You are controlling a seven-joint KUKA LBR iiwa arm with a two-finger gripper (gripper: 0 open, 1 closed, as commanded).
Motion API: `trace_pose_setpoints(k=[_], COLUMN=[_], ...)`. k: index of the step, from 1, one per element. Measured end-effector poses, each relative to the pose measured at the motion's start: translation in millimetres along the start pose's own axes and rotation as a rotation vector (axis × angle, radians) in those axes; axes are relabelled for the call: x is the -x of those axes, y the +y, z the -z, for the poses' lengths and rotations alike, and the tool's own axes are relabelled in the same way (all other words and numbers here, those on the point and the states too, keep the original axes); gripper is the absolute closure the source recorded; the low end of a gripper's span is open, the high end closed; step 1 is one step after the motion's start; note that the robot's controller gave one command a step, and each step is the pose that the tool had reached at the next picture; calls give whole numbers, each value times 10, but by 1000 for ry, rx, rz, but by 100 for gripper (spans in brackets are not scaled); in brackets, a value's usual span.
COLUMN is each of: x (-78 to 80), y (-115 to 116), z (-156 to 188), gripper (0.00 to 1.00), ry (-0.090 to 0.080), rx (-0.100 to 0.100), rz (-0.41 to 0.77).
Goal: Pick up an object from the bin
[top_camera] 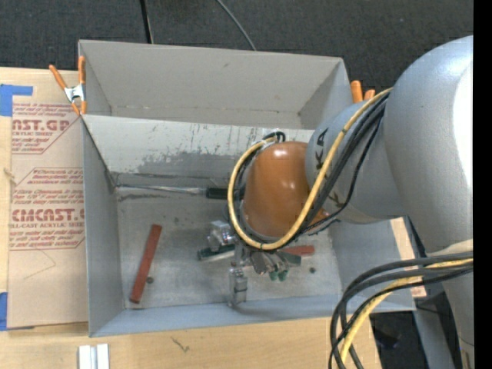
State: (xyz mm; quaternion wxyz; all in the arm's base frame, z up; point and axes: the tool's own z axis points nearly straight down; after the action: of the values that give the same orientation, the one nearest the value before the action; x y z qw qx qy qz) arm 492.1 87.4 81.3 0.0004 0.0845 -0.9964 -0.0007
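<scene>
We see the tool [240, 281] low in the grey bin [100, 214], close to the front wall and about midway along it, with the arm's orange cover [273, 187] and its looped cables [237, 206] hanging over most of it. From this angle we cannot tell whether the tool is open or closed, and we see nothing gripped in it.

It stands at the near edge of a small heap [231, 248] of loose bits on the bin floor. Nearest to it are a dark green piece [209, 253] lying flat just to its left, a silvery piece [223, 234] behind that, and a small green bit [280, 274] on its other side. A red piece [305, 250] pokes out from under the cover. A red-brown stick [146, 262] lies well apart by the left wall, and a thin rod [157, 190] runs along the back of the floor (neither looks to be the one in play).

We judge the pick is at the reach-and-grasp step, with nothing lifted yet. The next move calls for closing on a single piece of that heap. The bits touch one another, so a neighbour may be dragged along or the chosen piece nudged aside. The lift should be straight up, clear of the front wall.
</scene>
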Motion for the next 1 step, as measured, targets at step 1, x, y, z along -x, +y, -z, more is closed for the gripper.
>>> trace_pose_setpoints(k=[1], x=[0], y=[0], z=[0], gripper=[0], ry=[0], rx=[0], rz=[0])
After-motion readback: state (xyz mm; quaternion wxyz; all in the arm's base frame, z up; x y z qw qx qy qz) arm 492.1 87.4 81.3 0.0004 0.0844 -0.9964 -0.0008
